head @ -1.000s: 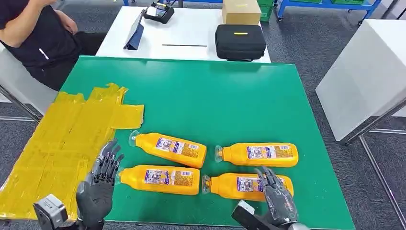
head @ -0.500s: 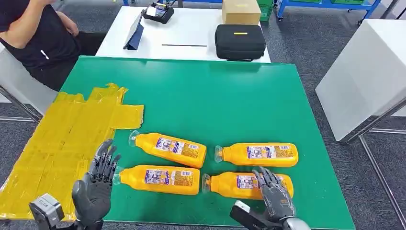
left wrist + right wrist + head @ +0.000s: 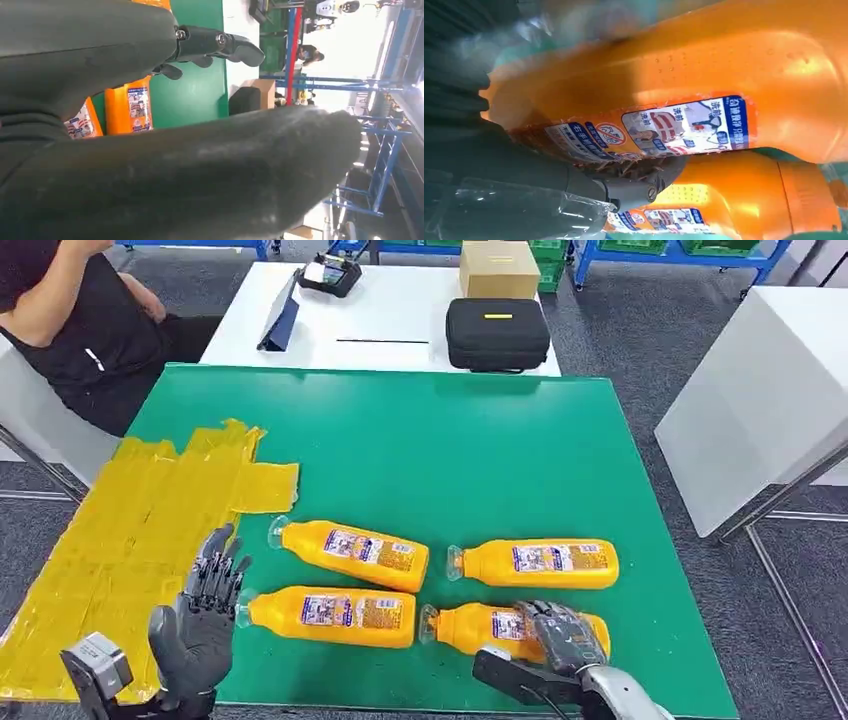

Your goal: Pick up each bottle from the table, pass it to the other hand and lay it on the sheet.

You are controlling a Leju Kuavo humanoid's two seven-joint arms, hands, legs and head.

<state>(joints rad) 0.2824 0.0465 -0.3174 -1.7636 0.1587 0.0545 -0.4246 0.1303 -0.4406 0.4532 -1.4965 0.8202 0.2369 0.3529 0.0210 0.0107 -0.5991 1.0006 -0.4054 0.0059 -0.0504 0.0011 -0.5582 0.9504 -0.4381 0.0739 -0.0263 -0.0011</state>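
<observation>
Several orange bottles with clear caps lie on the green table (image 3: pixel 450 440) near its front edge. My right hand (image 3: pixel 562 638) lies over the near right bottle (image 3: pixel 478 628), its fingers curled around the body. The right wrist view shows that bottle's label (image 3: pixel 684 125) close against the palm, with a fingertip (image 3: pixel 639 189) tucked between it and the bottle behind (image 3: pixel 734 200). My left hand (image 3: pixel 200 625) stands open with fingers apart, just left of the near left bottle (image 3: pixel 330 613) and not touching it. The yellow sheet (image 3: pixel 130 540) covers the table's left side.
A person (image 3: pixel 80 320) sits at the back left corner. Behind the green table a white table carries a black case (image 3: pixel 497 333), a cardboard box (image 3: pixel 498 268) and a tablet (image 3: pixel 283 312). Another white table (image 3: pixel 760 390) stands to the right.
My right hand has settled onto the near right bottle and its fingers have curled around it. The left hand has drifted slightly left and back. The camera has tilted a little.
</observation>
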